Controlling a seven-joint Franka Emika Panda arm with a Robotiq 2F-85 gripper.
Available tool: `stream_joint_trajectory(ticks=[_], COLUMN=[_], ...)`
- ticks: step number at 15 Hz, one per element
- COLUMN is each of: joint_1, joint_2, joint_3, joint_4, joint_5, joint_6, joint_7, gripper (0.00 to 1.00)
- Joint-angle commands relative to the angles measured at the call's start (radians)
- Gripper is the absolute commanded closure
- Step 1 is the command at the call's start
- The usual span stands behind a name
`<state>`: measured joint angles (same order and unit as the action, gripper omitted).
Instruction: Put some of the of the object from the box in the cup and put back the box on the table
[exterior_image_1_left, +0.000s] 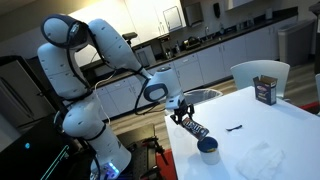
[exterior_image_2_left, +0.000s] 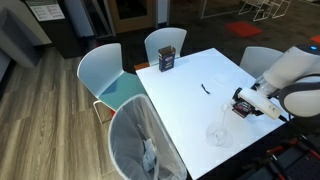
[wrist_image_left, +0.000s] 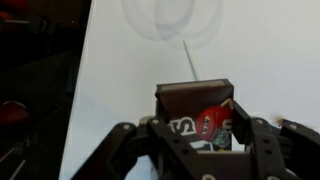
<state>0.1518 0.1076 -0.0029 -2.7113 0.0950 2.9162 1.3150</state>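
My gripper is shut on the small dark box and holds it tilted, its lower end just above the dark-blue cup on the white table. In the wrist view the box sits between the jaws, with a red round figure and pale letters on its face. In an exterior view the gripper holds the box near the table's edge. The cup is not clearly visible there.
A taller dark box stands at the far end. A small dark stick lies mid-table. A clear round thing sits near the edge. White chairs surround the table.
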Motion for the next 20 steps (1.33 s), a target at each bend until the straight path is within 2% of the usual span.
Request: stream_joint_trajectory(ticks=[1, 7, 16, 20], joint_1=[-0.068, -0.152, -0.215, -0.219], joint_2=[0.008, 0.027, 0.065, 0.065], joint_3=[0.086, 0.183, 0.246, 0.250], joint_4=[0.003, 0.042, 0.092, 0.106], joint_5=[0.224, 0.614, 1.073, 1.245], joint_6=[0.046, 0.027, 0.025, 0.019], joint_7=[-0.201, -0.548, -0.936, -1.083], gripper=[0.63, 0.63, 0.63, 0.63])
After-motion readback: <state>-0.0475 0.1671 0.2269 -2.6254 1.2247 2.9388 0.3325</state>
